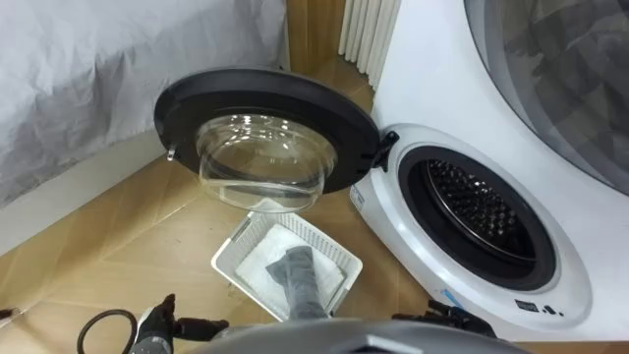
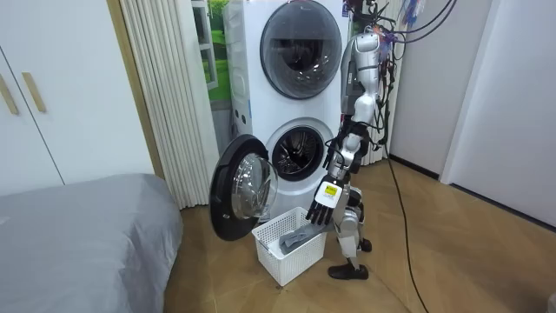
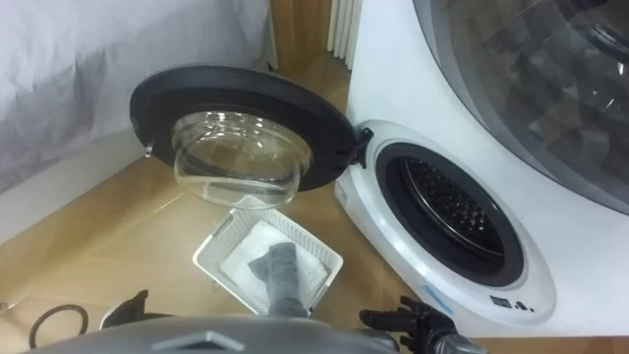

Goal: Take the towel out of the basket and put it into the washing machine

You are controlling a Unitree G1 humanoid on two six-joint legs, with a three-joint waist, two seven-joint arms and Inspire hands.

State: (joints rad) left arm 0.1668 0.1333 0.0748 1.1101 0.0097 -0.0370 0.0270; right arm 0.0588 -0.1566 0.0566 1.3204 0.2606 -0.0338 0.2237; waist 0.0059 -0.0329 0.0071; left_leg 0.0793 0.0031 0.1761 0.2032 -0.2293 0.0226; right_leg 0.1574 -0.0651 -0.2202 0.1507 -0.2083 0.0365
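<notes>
Now one towel (image 1: 298, 277) lies in one basket (image 1: 233, 240); left robot hand (image 1: 157, 321) and right robot hand (image 3: 408, 318) spread, empty.

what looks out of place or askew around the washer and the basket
Only the towel stands out. The washing machine has its door swung wide open, no laundry shows in its drum, and the white basket sits upright on the floor with the grey towel lying partly inside, one end over the rim.

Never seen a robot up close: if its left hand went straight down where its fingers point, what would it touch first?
The left hand would probably meet the grey towel in the white basket, or its near rim; depth is unclear.
</notes>
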